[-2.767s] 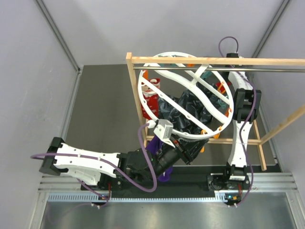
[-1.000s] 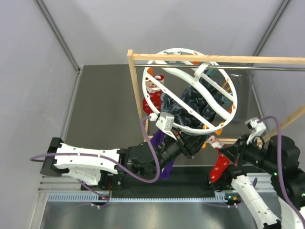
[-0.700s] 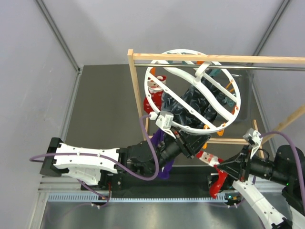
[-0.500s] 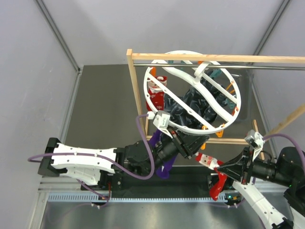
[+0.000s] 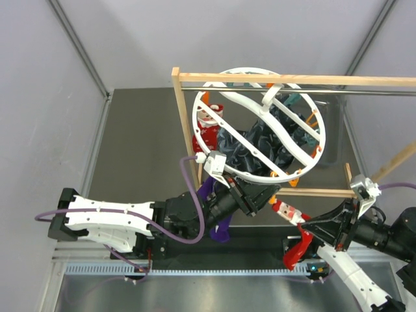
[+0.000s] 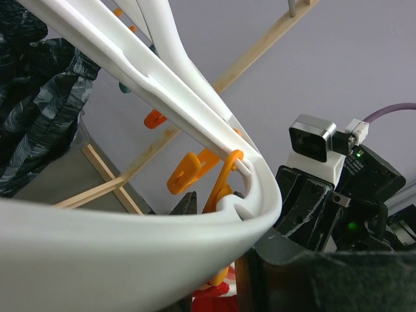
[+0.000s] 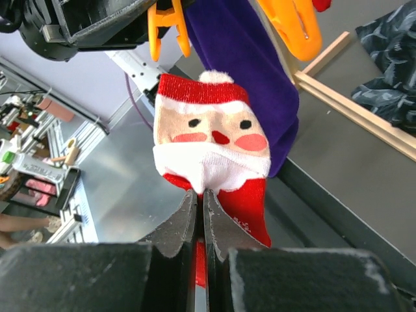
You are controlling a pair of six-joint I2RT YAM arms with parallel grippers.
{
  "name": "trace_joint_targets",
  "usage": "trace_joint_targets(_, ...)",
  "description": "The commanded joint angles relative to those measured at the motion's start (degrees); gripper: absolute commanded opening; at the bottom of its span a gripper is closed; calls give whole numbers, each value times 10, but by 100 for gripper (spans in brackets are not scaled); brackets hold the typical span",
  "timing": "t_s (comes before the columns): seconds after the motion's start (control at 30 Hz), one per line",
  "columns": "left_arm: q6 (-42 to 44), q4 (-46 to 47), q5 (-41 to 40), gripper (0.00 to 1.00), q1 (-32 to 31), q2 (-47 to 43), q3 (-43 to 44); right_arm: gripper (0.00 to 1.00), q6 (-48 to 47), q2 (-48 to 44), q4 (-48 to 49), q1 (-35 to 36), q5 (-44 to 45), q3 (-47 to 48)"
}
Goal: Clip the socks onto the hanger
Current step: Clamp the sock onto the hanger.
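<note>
The hanger [image 5: 235, 71] is a big ring of smooth white plastic with wavy bars across it, and it hangs tilted under the wooden rack [image 5: 338, 82] with its thin metal rod [image 5: 370, 93], above the dark grey table [image 5: 143, 149]. Small orange clips [image 6: 188, 179] of hard plastic sit along the rim. Soft dark socks [image 5: 253, 146] with a pale leaf-like pattern hang in folds through the middle of the ring, a second red sock [image 5: 208, 130] is at its 9 o'clock side, and a plain purple sock [image 5: 218, 227] hangs down near 7 o'clock. Compared with 2.8 seconds ago, the right arm is no longer stretched up at the far right; it is folded back near its base. In the last half second its wrist moved a little to the right. The right gripper [image 7: 200, 198] is at 5 o'clock from the ring, apart from it, with its fingers pressed tight on the middle of the red Santa sock [image 7: 211, 146], a knitted face with a white pompom. The left gripper [image 5: 250, 195] is at 6 o'clock and appears clamped on an orange clip at the rim of the hanger [image 6: 130, 260], which fills its own camera view.
</note>
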Motion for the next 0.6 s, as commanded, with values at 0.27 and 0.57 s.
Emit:
trace_joint_targets(0.27, -72, -84, -81, 0, 11, 7, 0, 0, 13, 14, 35, 7, 33, 13)
trace_joint_targets(0.57, -71, -86, -75, 0, 11, 19, 7, 0, 21, 14, 47, 7, 26, 10)
